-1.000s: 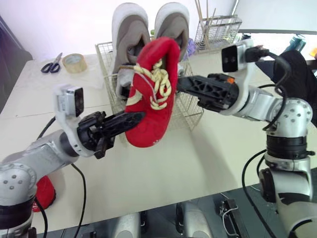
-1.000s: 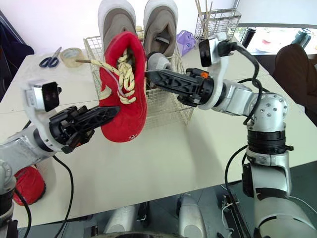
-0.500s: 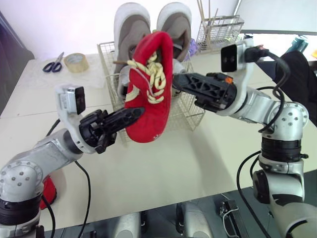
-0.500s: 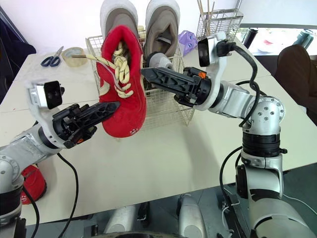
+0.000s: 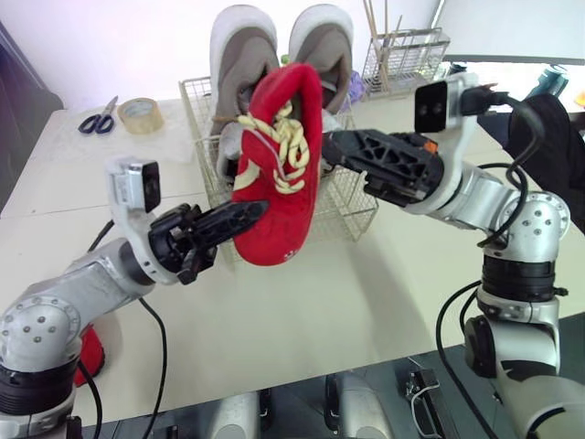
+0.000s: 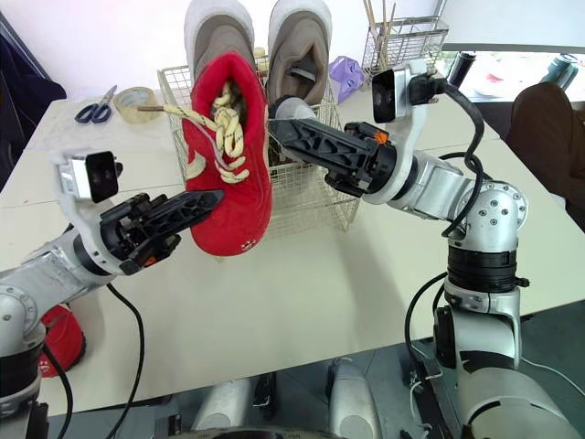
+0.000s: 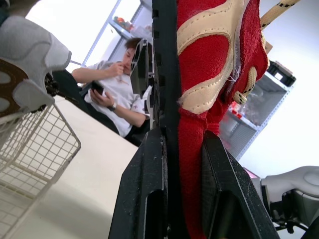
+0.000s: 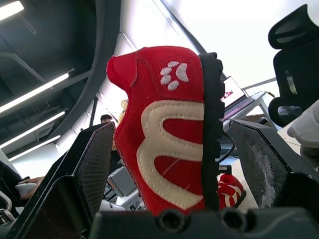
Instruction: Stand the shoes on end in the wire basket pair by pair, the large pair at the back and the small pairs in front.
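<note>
Above the table [image 5: 366, 293], just in front of the wire basket [image 5: 352, 206], the red shoe [image 5: 274, 183] hangs roughly on end with its toe downward. The left gripper [image 5: 239, 218] is clamped on the shoe's lower part, one finger on the sole and the other on the top of the toe. The right gripper [image 5: 331, 146] is spread wide and straddles the upper end; neither finger clearly presses on the shoe. The grey pair [image 5: 242, 55] stands at the back of the basket. The shoe is probably light, with a soft, compressible fabric upper and a stiffer sole. Grip across sole and top at the toe. The loose cream laces [image 5: 291, 151] may snag on the wire. A white paw-print mark [image 8: 174, 73] shows near the heel; no lettering can be read.
</note>
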Available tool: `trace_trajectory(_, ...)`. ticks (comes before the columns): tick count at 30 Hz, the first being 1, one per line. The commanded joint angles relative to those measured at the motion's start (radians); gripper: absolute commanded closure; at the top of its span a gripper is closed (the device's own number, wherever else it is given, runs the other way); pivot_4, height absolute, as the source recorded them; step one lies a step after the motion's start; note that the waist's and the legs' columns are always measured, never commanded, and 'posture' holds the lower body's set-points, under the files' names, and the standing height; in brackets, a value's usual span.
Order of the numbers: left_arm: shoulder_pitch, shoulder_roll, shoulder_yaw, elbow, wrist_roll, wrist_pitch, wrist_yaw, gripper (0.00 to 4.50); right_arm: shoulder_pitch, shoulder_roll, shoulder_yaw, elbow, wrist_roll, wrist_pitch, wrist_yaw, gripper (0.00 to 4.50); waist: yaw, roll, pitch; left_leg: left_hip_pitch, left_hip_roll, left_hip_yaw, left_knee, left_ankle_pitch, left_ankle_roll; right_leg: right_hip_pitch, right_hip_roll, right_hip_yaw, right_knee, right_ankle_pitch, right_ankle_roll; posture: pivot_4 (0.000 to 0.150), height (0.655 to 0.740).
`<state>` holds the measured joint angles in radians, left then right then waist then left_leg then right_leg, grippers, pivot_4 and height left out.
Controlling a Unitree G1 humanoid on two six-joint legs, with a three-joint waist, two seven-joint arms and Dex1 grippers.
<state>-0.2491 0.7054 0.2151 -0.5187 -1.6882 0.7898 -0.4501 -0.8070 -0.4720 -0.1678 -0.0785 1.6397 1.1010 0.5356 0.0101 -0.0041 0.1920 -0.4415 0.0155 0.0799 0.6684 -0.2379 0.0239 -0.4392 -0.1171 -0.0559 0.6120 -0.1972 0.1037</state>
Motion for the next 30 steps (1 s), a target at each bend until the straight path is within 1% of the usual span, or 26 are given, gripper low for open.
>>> trace_trajectory(1, -0.012, -0.014, -0.022, -0.035, 0.020, 0.002, -0.008, 4.28, -0.013, 0.024, 0.014, -0.064, -0.004, -0.016, -0.006, 0.75, -0.001, 0.000, 0.000, 0.000, 0.000, 0.000, 0.000, 0.000, 0.000, 0.000, 0.000, 0.000, 0.000, 0.000, 0.000, 0.150, 0.7400)
trace_trajectory(3, -0.011, -0.021, -0.024, -0.036, 0.023, 0.001, -0.008, 4.28, -0.006, 0.025, 0.016, -0.075, -0.013, -0.014, -0.010, 1.34, 0.001, 0.000, 0.000, 0.000, 0.000, 0.000, 0.000, 0.000, 0.000, 0.000, 0.000, 0.000, 0.000, 0.000, 0.000, 0.150, 0.7400)
trace_trajectory(5, -0.009, -0.023, -0.022, -0.032, 0.024, 0.002, -0.008, 4.28, -0.002, 0.023, 0.019, -0.083, -0.023, -0.012, -0.010, 2.25, 0.001, 0.000, 0.000, 0.000, 0.000, 0.000, 0.000, 0.000, 0.000, 0.000, 0.000, 0.000, 0.000, 0.000, 0.000, 0.150, 0.7400)
trace_trajectory(8, -0.009, -0.025, -0.018, -0.026, 0.021, 0.000, -0.008, 4.28, 0.003, 0.018, 0.016, -0.091, -0.026, -0.010, -0.004, 3.44, 0.000, 0.000, 0.000, 0.000, 0.000, 0.000, 0.000, 0.000, 0.000, 0.000, 0.000, 0.000, 0.000, 0.000, 0.000, 0.150, 0.7400)
trace_trajectory(9, -0.010, -0.024, -0.017, -0.023, 0.022, 0.000, -0.007, 4.28, 0.003, 0.013, 0.013, -0.094, -0.027, -0.009, 0.001, 3.76, 0.000, 0.000, 0.000, 0.000, 0.000, 0.000, 0.000, 0.000, 0.000, 0.000, 0.000, 0.000, 0.000, 0.000, 0.000, 0.150, 0.7400)
trace_trajectory(10, -0.011, -0.021, -0.016, -0.019, 0.026, 0.001, -0.007, 4.28, 0.002, 0.008, 0.011, -0.096, -0.029, -0.008, 0.005, 3.97, 0.000, 0.000, 0.000, 0.000, 0.000, 0.000, 0.000, 0.000, 0.000, 0.000, 0.000, 0.000, 0.000, 0.000, 0.000, 0.150, 0.7400)
trace_trajectory(12, -0.015, -0.015, -0.015, -0.009, 0.030, 0.006, -0.003, 3.23, -0.002, -0.001, 0.007, -0.099, -0.034, -0.007, 0.014, 4.04, 0.000, 0.000, 0.000, 0.000, 0.000, 0.000, 0.000, 0.000, 0.000, 0.000, 0.000, 0.000, 0.000, 0.000, 0.000, 0.150, 0.7400)
trace_trajectory(14, -0.014, -0.006, -0.011, -0.010, 0.032, 0.011, -0.008, 2.42, -0.012, -0.021, 0.001, -0.103, -0.053, -0.009, 0.036, 4.04, 0.000, 0.000, 0.000, 0.000, 0.000, 0.000, 0.000, 0.000, 0.000, 0.000, 0.000, 0.000, 0.000, 0.000, 0.000, 0.150, 0.7400)
trace_trajectory(15, -0.011, -0.001, -0.007, -0.013, 0.044, 0.010, -0.006, 1.91, -0.019, -0.033, -0.002, -0.104, -0.068, -0.011, 0.050, 4.04, 0.001, 0.000, 0.000, 0.000, 0.000, 0.000, 0.000, 0.000, 0.000, 0.000, 0.000, 0.000, 0.000, 0.000, 0.000, 0.150, 0.7400)
trace_trajectory(16, -0.007, 0.005, -0.002, -0.017, 0.063, 0.007, -0.001, 1.52, -0.028, -0.047, -0.004, -0.105, -0.086, -0.015, 0.069, 4.04, 0.001, 0.000, 0.000, 0.000, 0.000, 0.000, 0.000, 0.000, 0.000, 0.000, 0.000, 0.000, 0.000, 0.000, 0.000, 0.150, 0.7400)
trace_trajectory(17, 0.000, 0.020, 0.005, -0.022, 0.079, 0.011, 0.009, 0.99, -0.040, -0.067, -0.008, -0.103, -0.109, -0.021, 0.091, 4.04, 0.000, 0.000, 0.000, 0.000, 0.000, 0.000, 0.000, 0.000, 0.000, 0.000, 0.000, 0.000, 0.000, 0.000, 0.000, 0.150, 0.7400)
trace_trajectory(18, 0.011, 0.043, 0.021, -0.033, 0.088, 0.016, 0.017, 0.56, -0.056, -0.095, -0.014, -0.098, -0.147, -0.035, 0.123, 4.04, 0.000, 0.000, 0.000, 0.000, 0.000, 0.000, 0.000, 0.000, 0.000, 0.000, 0.000, 0.000, -0.001, 0.000, -0.001, 0.150, 0.7400)
trace_trajectory(21, 0.034, 0.117, 0.074, -0.057, 0.081, 0.031, 0.045, 0.56, -0.094, -0.163, -0.029, -0.074, -0.264, -0.097, 0.221, 4.04, -0.001, 0.000, 0.000, -0.001, 0.000, 0.000, 0.000, 0.000, 0.000, -0.001, 0.000, 0.000, -0.001, -0.001, -0.001, 0.150, 0.7400)
trace_trajectory(24, 0.078, 0.229, 0.171, -0.111, 0.070, 0.059, 0.044, 0.56, -0.116, -0.192, -0.066, -0.031, -0.415, -0.265, 0.323, 4.04, -0.001, -0.001, 0.001, -0.001, 0.001, 0.000, -0.001, 0.000, 0.000, -0.002, 0.000, 0.000, -0.002, -0.001, -0.001, 0.150, 0.7400)
trace_trajectory(27, 0.125, 0.328, 0.241, -0.170, 0.056, 0.094, 0.022, 0.56, -0.134, -0.232, -0.028, 0.042, -0.547, -0.353, 0.455, 4.04, 0.000, -0.001, 0.001, -0.001, 0.001, 0.001, -0.002, 0.000, 0.000, -0.002, 0.000, 0.000, -0.003, -0.001, -0.001, 0.150, 0.7400)
trace_trajectory(30, 0.149, 0.377, 0.279, -0.198, 0.004, 0.099, 0.014, 0.56, -0.153, -0.242, 0.013, 0.138, -0.642, -0.410, 0.567, 4.04, -0.003, -0.001, 0.001, -0.001, 0.001, 0.001, -0.002, 0.000, -0.001, -0.002, 0.000, 0.000, -0.004, -0.001, -0.001, 0.150, 0.7400)
